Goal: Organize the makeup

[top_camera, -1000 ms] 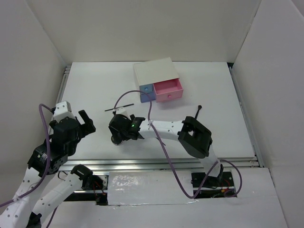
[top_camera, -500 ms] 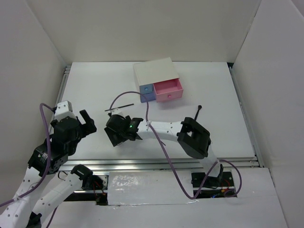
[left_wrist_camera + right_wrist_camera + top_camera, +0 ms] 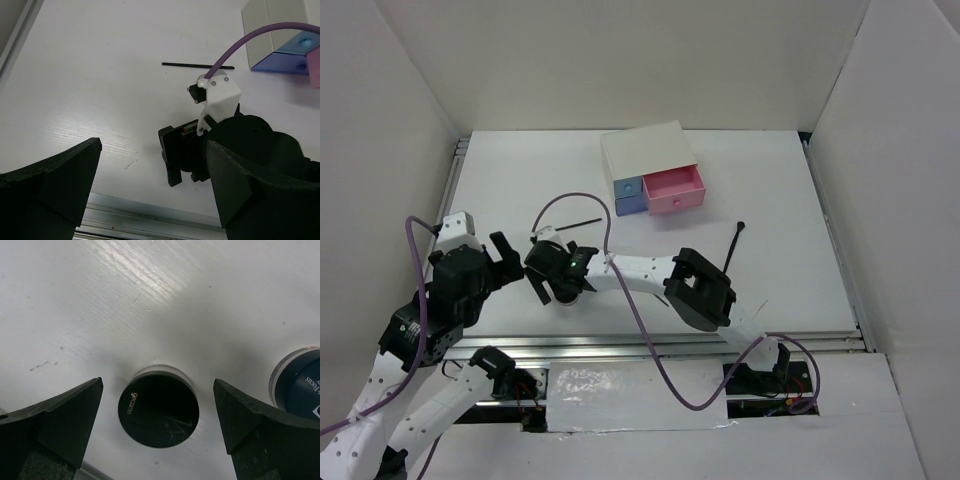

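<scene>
Round black compact [image 3: 158,410]: lying flat near the desk [image 3: 520,180]'s front edge, left of centre, largely hiding under the right pincer [image 3: 156,390] in the overhead view.
Second compact [image 3: 298,385]: running off the wrist view's right edge, lettering partly readable.
Thin black stick [image 3: 197,65]: lying farther back, toward the white drawer box [image 3: 650,160].
Right pincer: gaping wide, straddling the first compact, pinching nothing.
Left pincer [image 3: 153,146]: hanging spread just left.

Right arm [image 3: 642,270] stretched way over left, right hand [image 3: 548,284] pointing down and spread wide; left hand [image 3: 506,258] gaping too
</scene>
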Robot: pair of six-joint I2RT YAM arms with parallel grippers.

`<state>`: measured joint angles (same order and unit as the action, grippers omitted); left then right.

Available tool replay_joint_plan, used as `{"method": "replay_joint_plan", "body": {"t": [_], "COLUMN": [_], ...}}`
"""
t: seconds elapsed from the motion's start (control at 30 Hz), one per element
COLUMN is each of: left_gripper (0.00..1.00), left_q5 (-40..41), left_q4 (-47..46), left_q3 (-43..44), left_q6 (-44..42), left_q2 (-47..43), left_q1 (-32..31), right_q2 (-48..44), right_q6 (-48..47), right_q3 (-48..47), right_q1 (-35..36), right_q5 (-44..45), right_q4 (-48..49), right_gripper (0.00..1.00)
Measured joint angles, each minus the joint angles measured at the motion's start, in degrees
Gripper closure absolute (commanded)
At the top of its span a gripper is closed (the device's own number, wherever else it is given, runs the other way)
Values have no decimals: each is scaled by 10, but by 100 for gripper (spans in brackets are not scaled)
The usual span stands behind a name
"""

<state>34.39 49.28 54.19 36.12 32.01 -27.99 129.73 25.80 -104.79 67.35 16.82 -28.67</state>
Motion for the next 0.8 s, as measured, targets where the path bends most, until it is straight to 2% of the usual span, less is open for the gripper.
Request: {"method": "replay_joint_plan", "body": {"t": [0.17,0.23,0.27,0.3,0.5,0.8], "left_gripper": [1,1,1,1,1,1], "left_q5": [-2,-3,-3,-4,-8,-9], "left_q4": [0,0,0,0,0,0], "left_q3": [0,0,0,0,0,0], "left_q6": [-1,-1,-1,-1,-2,-2], "left_q2": [0,0,0,0,0,0], "left_q1": [0,0,0,0,0,0], "right_q2": [27,27,27,27,-1,-84], "right_q6": [-2,-3,-4,-5,-3,-17], "right_q3": [-6,-6,-6,-3,47,87], "right_q1": [0,0,0,0,0,-1], "right_q5": [8,9,9,10,9,11], "right_q4": [-13,-13,-12,-10,19,3], "right_gripper": [2,11,18,32,53,55]}}
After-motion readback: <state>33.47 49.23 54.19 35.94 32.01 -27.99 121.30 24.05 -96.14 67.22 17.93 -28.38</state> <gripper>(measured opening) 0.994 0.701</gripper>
